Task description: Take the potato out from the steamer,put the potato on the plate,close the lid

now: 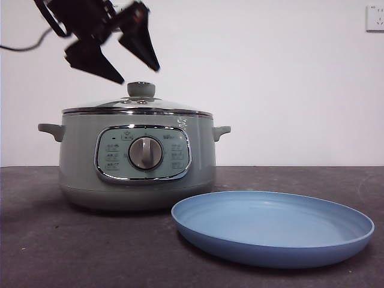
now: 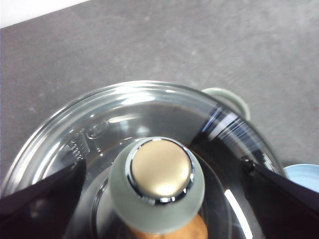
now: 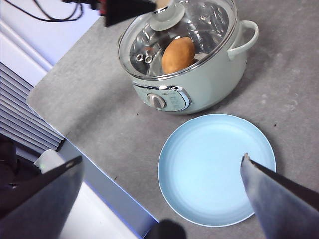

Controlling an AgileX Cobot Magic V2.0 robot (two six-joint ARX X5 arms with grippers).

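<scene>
Dark grey speckled table (image 1: 72, 240), matte, meeting a plain white wall (image 1: 270, 90) directly behind it. A white wall socket (image 1: 375, 18) is mounted high on the wall, well above the table's surface. A black cable (image 1: 21, 47) crosses the wall. Beyond the table's edge, pale horizontal slats (image 3: 20, 107).

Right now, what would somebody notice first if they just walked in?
Probably the green steamer, with its glass lid on and the orange-brown potato showing through it. Just above the lid's knob hangs the left claw, jaws open. In front of the steamer lies the light-blue plate; the right claw waits open high above it.
</scene>
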